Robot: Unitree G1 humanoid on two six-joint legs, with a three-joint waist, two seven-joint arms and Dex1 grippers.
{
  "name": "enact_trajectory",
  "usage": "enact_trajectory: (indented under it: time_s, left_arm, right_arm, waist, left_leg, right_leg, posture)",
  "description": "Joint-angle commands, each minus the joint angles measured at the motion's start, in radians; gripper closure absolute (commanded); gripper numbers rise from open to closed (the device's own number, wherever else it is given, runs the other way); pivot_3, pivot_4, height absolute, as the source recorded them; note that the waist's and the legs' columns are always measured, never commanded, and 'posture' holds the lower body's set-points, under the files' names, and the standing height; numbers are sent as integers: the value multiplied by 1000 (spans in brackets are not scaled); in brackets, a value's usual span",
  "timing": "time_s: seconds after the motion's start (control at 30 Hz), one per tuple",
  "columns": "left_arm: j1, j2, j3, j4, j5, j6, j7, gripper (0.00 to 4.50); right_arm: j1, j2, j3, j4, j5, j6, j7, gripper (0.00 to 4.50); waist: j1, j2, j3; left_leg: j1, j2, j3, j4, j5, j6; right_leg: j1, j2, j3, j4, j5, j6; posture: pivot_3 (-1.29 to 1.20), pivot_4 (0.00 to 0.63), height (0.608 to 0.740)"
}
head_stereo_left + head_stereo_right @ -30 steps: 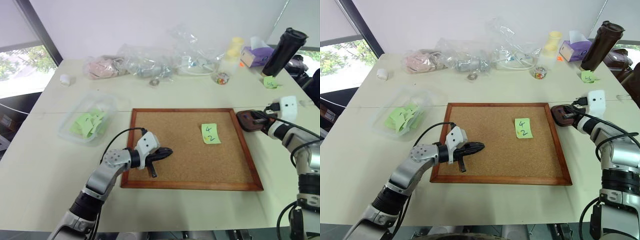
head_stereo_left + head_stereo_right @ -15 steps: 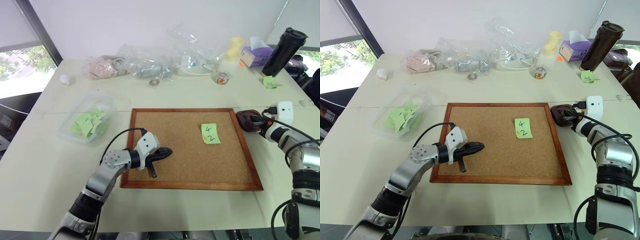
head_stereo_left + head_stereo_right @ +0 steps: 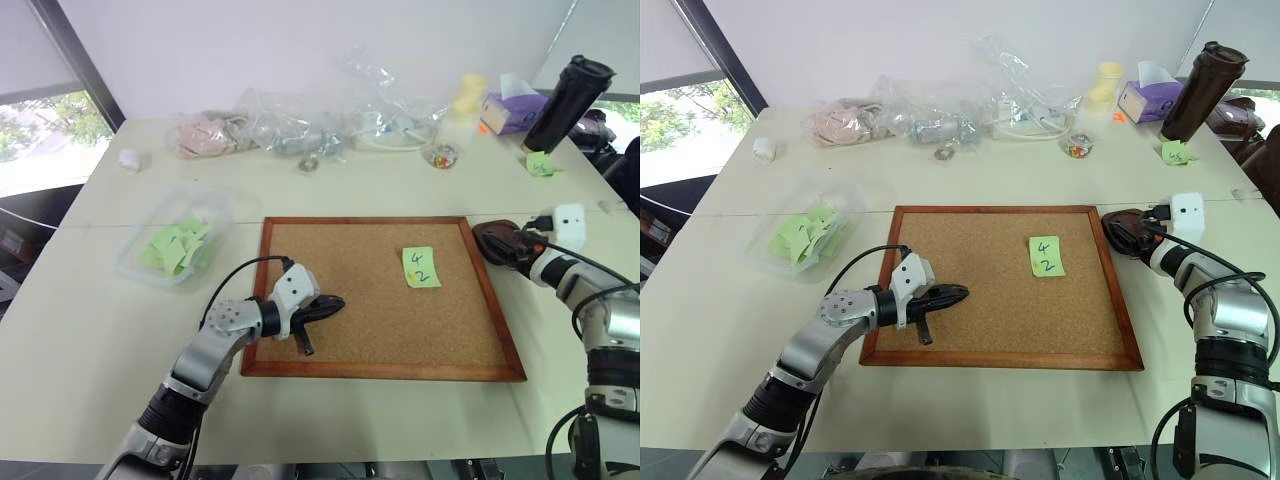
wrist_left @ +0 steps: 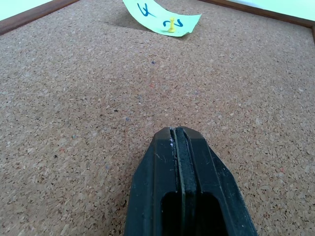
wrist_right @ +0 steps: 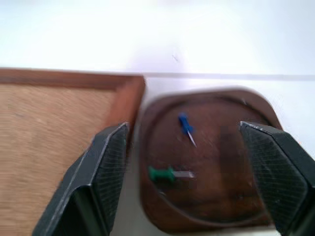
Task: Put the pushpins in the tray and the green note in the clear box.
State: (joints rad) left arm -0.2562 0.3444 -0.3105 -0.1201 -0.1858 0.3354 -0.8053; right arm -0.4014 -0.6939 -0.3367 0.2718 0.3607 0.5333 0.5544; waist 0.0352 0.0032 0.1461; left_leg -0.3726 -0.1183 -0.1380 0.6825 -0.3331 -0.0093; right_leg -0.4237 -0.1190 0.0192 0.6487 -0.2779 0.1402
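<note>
Evidently released, the right gripper (image 5: 197,162) stands with its jaws spread over the tray (image 5: 226,206), where two pushpins lie, one blue (image 5: 186,127) and one green (image 5: 165,173); the left gripper (image 4: 176,142) is clenched on nothing above the cork board (image 3: 380,310). Remaining work, by judgement: one yellow pushpin (image 4: 171,24) pins the single green note (image 3: 421,267) to the board, well apart from the clear box (image 3: 135,262).
</note>
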Motion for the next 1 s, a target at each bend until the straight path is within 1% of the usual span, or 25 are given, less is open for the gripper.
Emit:
enact_trajectory:
  time_s: [0.03, 0.23, 0.33, 0.4, 0.57, 0.77, 1.0]
  left_arm:
    - [6, 4, -11, 10, 7, 7, -3, 4500]
    - [-4, 3, -13, 20, 9, 2, -10, 4500]
    - [-8, 1, -13, 24, 9, 2, -12, 4500]
    - [-10, 1, -11, 26, 10, 2, -13, 4500]
    - [-12, 4, -8, 26, 12, 3, -15, 4500]
    - [-9, 10, -5, 19, 13, 6, -15, 4500]
    - [-8, 15, -4, 15, 15, 5, -14, 4500]
  right_arm:
    - [-5, -31, -43, -97, 31, 29, -1, 800]
    - [-18, -43, -54, -175, 65, 90, 8, 800]
    - [41, -64, 1, -344, 140, 167, 118, 800]
    - [90, -73, 42, -435, 164, 184, 175, 800]
    - [149, -48, 122, -532, 171, 183, 202, 800]
    - [195, -21, 220, -518, 95, 100, 200, 800]
    - [199, 14, 254, -454, 45, 45, 188, 800]
  waist:
    - [0, 0, 0]
    - [1, 0, 0]
    - [3, 0, 0]
    - [3, 0, 0]
    - [3, 0, 0]
    - [4, 0, 0]
    - [3, 0, 0]
  left_leg:
    - [0, 0, 0, 0, 0, 0]
    - [0, 0, 0, 0, 0, 0]
    - [0, 0, 0, 0, 0, 0]
    - [0, 0, 0, 0, 0, 0]
    - [0, 0, 0, 0, 0, 0]
    - [0, 0, -1, 0, 0, 0]
    - [0, 0, -1, 0, 0, 0]
  right_leg:
    - [0, 0, 0, 0, 0, 0]
    - [0, 0, 0, 0, 0, 0]
    - [0, 0, 0, 0, 0, 0]
    - [0, 0, 0, 0, 0, 0]
    - [1, 0, 0, -1, 0, 0]
    - [0, 0, 0, 0, 0, 0]
    - [0, 0, 0, 0, 0, 0]
  posture:
    - [0, 150, 740]
    - [0, 150, 740]
    - [0, 150, 740]
    - [0, 150, 740]
    - [0, 150, 740]
    - [0, 150, 740]
    - [0, 150, 740]
